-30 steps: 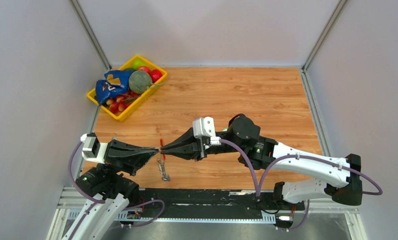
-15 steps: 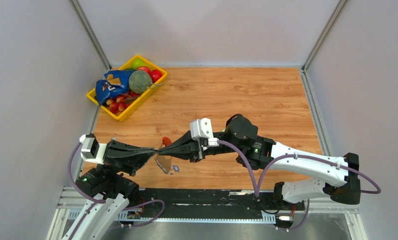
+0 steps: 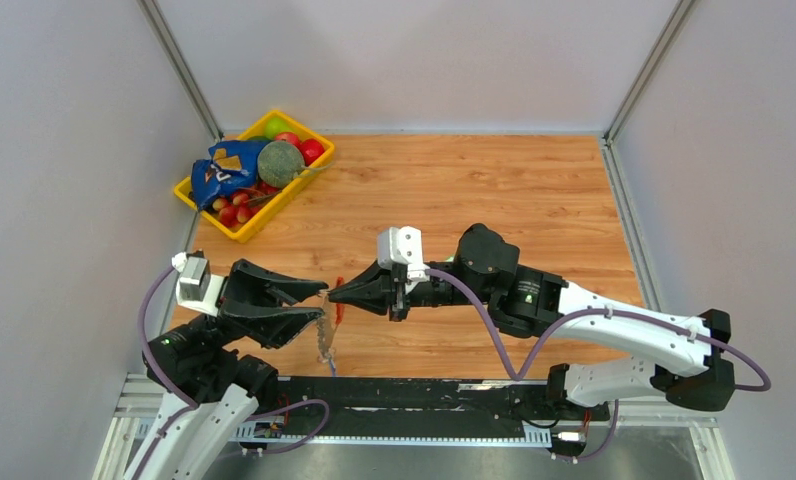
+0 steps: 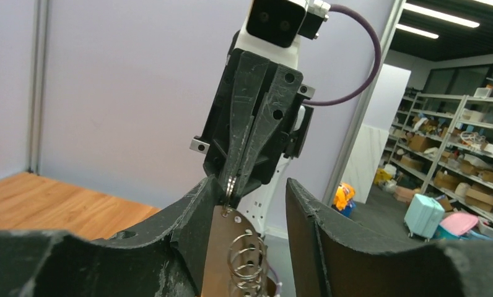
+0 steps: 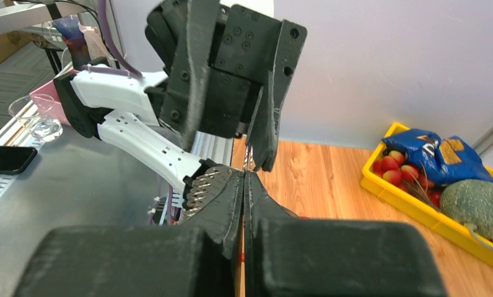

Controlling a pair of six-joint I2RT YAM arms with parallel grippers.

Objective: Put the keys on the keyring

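Wood-grain table (image 3: 534, 190) w/ grey walls on 3 sides; in the L wrist view, warehouse shelving shows behind.

Both arms reach in from the 6 o'clock edge and meet tip to tip at approx 7 o'clock of the tabletop.

Yellow bin (image 3: 236, 234) sits at 10 o'clock corner, holding a blue snack bag (image 3: 219, 170), a grey-green ball (image 3: 280, 162) and small red balls (image 3: 232, 208).

Left gripper (image 3: 323, 301): released, fingers spread wide, the keyring between the pads. One finger is at 12 and the other at 6 of the gap in top view.

Right gripper (image 3: 333, 294): clenched, tips pinched on a small silver loop at the top of the keyring (image 3: 324, 340).

The keyring hangs off that pinch, above the table, inside the left gripper's open gap and close beside one finger. Can't tell if it touches. Its red clip (image 3: 341, 311) is just at 5 o'clock of the right tips. Its wire coil (image 4: 244, 257) dangles lower, toward 6.

Keys: too small to make out in the bunch.
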